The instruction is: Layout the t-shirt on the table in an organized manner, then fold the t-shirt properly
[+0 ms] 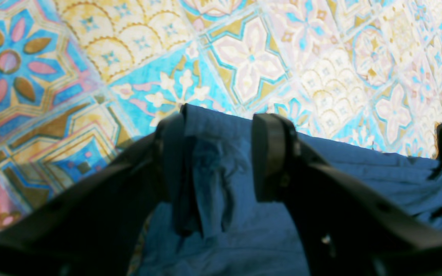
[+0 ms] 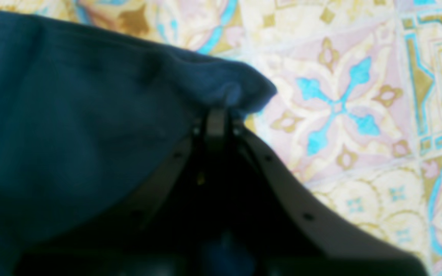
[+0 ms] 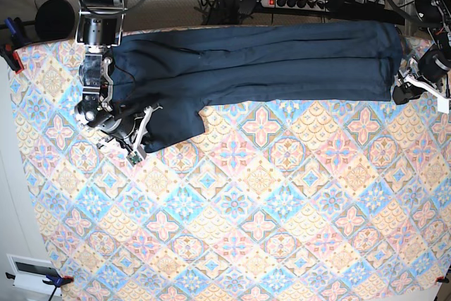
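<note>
- The t-shirt (image 3: 254,61) is seen stretched in a long dark navy band across the far edge of the table (image 3: 239,216), with a shorter flap hanging toward the near side at the left end.
- The cloth is shown as a soft, matte weave, plain in colour, with long shallow creases running along its length.
- No print, label or readable writing can be made out on the fabric in any view.
- The table is covered by a cloth of diamond tiles in pink, light blue, cream and ochre, with flower and scallop motifs sharply drawn.
- In the right wrist view, the right gripper (image 2: 216,115) is seen pressed together, a rounded corner of the t-shirt (image 2: 90,115) pinched at its tip; the fabric bunches into a small fold there.
- In the base view that gripper (image 3: 144,119) is placed at the left, on the hanging flap.
- In the left wrist view, the left gripper (image 1: 221,153) is seen spread, its dark blocky fingers (image 1: 269,153) standing either side of a rumpled ridge of the t-shirt (image 1: 359,180); whether the cloth is truly pinched cannot be told.
- In the base view this gripper (image 3: 407,84) is found at the far right end of the garment.
- A power strip (image 3: 296,1) and cables lie at the table's near left corner.
</note>
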{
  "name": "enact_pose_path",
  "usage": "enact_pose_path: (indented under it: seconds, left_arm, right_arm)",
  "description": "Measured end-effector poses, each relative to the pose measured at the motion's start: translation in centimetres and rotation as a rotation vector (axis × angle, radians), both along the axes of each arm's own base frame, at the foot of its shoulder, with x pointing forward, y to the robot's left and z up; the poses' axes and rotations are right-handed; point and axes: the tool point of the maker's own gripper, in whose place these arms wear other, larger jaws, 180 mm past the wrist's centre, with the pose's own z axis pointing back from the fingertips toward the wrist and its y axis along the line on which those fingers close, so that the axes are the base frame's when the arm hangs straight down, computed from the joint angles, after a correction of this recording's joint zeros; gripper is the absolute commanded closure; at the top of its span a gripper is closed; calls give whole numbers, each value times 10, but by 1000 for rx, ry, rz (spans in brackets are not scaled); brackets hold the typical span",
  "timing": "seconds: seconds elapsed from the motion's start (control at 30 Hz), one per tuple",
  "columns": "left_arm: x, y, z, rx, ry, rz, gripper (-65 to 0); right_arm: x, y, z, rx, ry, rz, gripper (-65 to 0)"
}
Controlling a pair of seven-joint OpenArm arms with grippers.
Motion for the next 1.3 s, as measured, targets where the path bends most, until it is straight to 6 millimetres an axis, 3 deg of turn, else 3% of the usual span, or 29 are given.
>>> enact_pose_path:
  seconds: [0.13,0.2,0.3,0.4,0.5,0.6,0.73,0.9,1.17,1.3]
  left_arm:
    - [0,0,0,-1,0,0,-282]
    - [0,0,0,0,0,-1,-282]
    - [1,0,1,0,-5,1,-282]
    - [0,0,0,0,-3,1,-282]
    - [2,0,1,0,-6,1,-282]
    - [2,0,1,-1,-10,3,-282]
    - [1,0,0,-1,-6,3,-282]
    - [2,2,1,4,-10,5,-282]
    - [1,3,-2,-7,-3,12,-287]
    - [-9,7,-18,-33,45,36,-289]
  right_arm:
    - [-25,26,21,145,-33,23,-2]
    - [-43,21,23,102,-6,35,-2]
    - [-45,6,61,32,-101,26,-2]
    - [-59,10,84,7,-156,45,-2]
    - [-104,18,53,18,-21,74,-2]
    - [-138,5,30,4,93,42,-2]
    - [-134,12,42,82,50,35,-2]
    - [-168,13,22,72,155,52,-2]
    - [-171,8,21,55,168,58,-4]
    - [-179,3,14,15,219,61,-84]
